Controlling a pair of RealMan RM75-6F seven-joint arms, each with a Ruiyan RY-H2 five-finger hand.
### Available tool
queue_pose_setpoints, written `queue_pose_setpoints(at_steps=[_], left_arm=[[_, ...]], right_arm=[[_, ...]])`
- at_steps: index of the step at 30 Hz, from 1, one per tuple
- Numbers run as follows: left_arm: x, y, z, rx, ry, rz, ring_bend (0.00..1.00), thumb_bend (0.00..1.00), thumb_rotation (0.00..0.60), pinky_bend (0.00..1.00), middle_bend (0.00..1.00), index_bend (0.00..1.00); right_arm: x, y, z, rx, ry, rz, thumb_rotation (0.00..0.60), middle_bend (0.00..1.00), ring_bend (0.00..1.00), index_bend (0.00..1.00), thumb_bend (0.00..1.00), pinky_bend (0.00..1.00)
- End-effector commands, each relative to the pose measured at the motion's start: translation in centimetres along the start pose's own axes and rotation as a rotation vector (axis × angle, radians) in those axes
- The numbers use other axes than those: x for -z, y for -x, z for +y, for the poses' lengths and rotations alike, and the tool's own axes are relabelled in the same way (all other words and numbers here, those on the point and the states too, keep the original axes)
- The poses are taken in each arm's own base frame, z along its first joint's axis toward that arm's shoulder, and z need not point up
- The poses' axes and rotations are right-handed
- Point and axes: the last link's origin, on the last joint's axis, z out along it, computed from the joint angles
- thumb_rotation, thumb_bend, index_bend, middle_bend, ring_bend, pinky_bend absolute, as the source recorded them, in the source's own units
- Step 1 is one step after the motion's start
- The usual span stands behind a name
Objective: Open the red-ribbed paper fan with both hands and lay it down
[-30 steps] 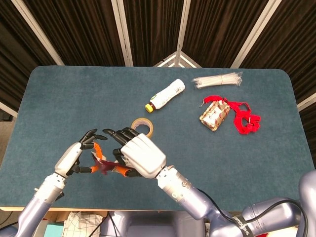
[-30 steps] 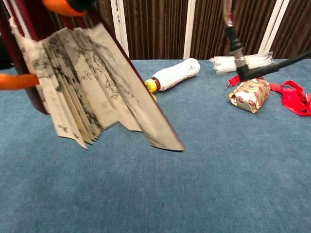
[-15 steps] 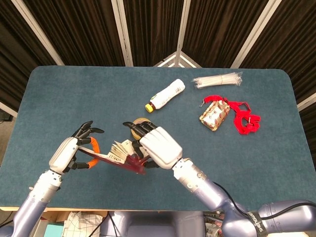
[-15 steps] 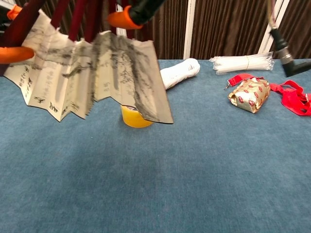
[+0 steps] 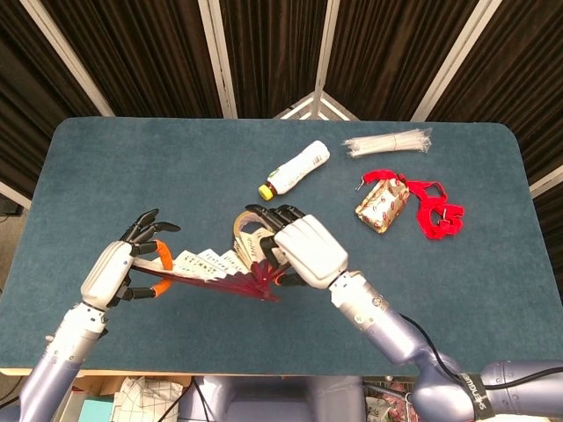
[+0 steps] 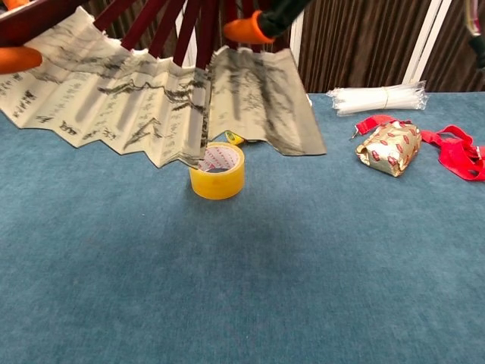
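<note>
Tape roll [image 6: 217, 171] left of wrapped box [image 6: 389, 148]

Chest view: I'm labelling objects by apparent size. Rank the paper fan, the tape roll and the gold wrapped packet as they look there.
1. paper fan, largest by far, though it is nearest the camera.
2. tape roll and gold wrapped packet look alike; unranked.

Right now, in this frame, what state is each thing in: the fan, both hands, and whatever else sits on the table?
Red-ribbed paper fan: spread wide, held above the table, not laid down.
Left hand: grips the fan's left end.
Right hand: holds the fan's right side.
Yellow tape roll: flat on the table, under the fan's edge.
White plastic bottle: lying on its side, yellow cap on.
Gold foil-wrapped packet: lying beside the red strap.
Bundle of clear straws: lying tied.
</note>
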Motion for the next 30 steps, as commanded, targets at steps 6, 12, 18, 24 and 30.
queue_pose_setpoints(at_steps=[6, 12, 18, 24, 30], left_arm=[[0.0, -0.4, 0.8, -0.073, 0.027, 0.027, 0.0, 0.48, 0.6, 0.1, 0.22, 0.62], [-0.4, -0.5, 1.6, -0.167, 0.055, 0.061, 0.0, 0.48, 0.6, 0.1, 0.22, 0.62], [-0.8, -0.3, 2.3, -0.238, 0.082, 0.08, 0.0, 0.48, 0.6, 0.1, 0.22, 0.62], [-1.3, 0.0, 2.9, -0.297, 0.102, 0.089, 0.0, 0.48, 0.6, 0.1, 0.22, 0.62], [-1.6, 0.3, 3.7, -0.351, 0.132, 0.109, 0.0, 0.48, 0.6, 0.1, 0.22, 0.62]], right_arm=[[0.6, -0.1, 1.8, 0.089, 0.029, -0.009, 0.6, 0.14, 0.22, 0.73, 0.39, 0.21], [1.0, -0.5, 3.1, 0.159, 0.056, -0.008, 0.6, 0.14, 0.22, 0.73, 0.4, 0.21], [1.6, -1.2, 4.4, 0.194, 0.09, 0.003, 0.6, 0.14, 0.22, 0.73, 0.4, 0.21], [2.3, -2.2, 5.9, 0.225, 0.127, 0.027, 0.6, 0.14, 0.22, 0.73, 0.4, 0.21], [3.0, -3.2, 7.6, 0.265, 0.169, 0.05, 0.6, 0.14, 0.22, 0.73, 0.4, 0.21]])
